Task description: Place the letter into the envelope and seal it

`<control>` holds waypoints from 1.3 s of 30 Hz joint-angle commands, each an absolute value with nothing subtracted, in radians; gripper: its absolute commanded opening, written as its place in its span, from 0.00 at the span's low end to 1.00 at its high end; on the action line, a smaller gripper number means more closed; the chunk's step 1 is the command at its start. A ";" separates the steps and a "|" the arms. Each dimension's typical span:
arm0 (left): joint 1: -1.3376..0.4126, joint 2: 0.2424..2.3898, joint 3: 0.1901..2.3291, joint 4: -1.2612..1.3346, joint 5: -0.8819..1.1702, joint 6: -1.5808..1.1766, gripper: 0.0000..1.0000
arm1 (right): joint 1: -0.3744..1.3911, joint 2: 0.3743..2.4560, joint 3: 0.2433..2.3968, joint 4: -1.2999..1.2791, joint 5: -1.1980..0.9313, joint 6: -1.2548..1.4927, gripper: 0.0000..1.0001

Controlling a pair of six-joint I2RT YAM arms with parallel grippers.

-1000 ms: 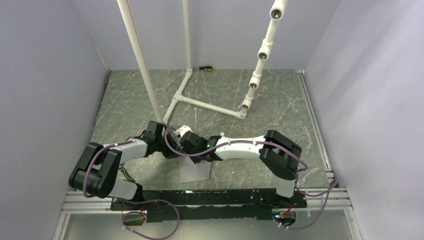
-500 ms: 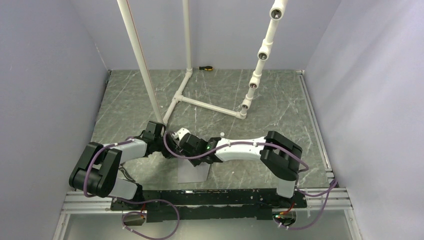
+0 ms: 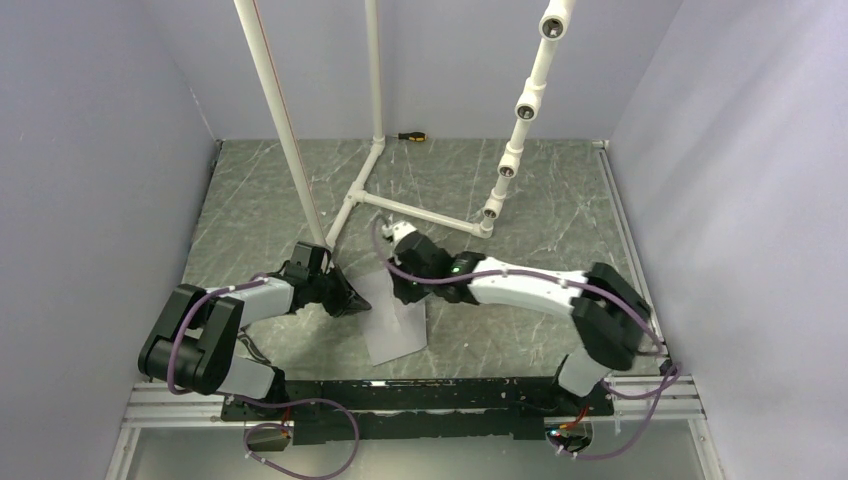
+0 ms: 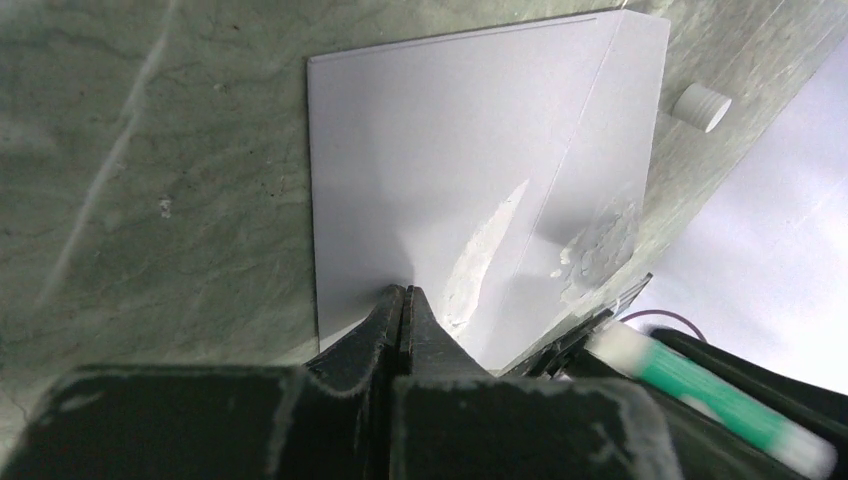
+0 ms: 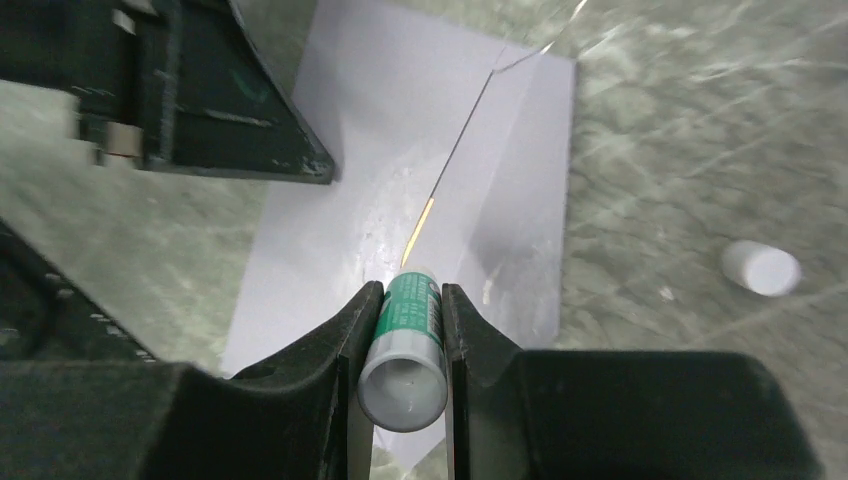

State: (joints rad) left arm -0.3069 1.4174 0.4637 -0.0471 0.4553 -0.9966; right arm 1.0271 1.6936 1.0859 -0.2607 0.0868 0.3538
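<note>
Swinging out toward 1 o'clock, the right arm still has its gripper over the envelope's top edge. The right gripper (image 5: 408,292) is clamped on a green-labelled glue stick (image 5: 407,340), whose tip points down at the envelope's middle. The envelope lies flat on the table (image 3: 560,220) near its 6 o'clock edge. The left gripper (image 4: 403,293) has its fingers pressed together, tips on the envelope's 9 o'clock edge in the top view. Of the letter (image 5: 421,222) nothing shows; a thin tan strand of glue runs from the stick's tip; glue smears glisten beside it. A small white cap (image 5: 760,268) lies on the table at 3 o'clock from the stick, clear of the envelope.
</note>
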 commanded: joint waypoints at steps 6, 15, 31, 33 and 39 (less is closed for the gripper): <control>-0.294 1.368 0.439 -0.115 0.355 -0.868 0.03 | 0.962 1.376 0.862 -0.120 0.102 0.580 0.00; -0.295 1.241 0.472 -0.120 0.435 -0.828 0.34 | 0.860 1.251 0.724 -0.175 0.162 0.795 0.00; -0.295 1.158 0.483 -0.172 0.418 -0.792 0.74 | 0.684 1.179 0.583 -0.156 -0.034 0.979 0.00; -0.295 1.157 0.488 -0.181 0.410 -0.791 0.76 | 0.658 1.187 0.591 -0.184 -0.073 1.003 0.00; -0.295 1.171 0.497 -0.171 0.420 -0.800 0.90 | 0.555 1.233 0.580 -0.196 -0.223 1.097 0.00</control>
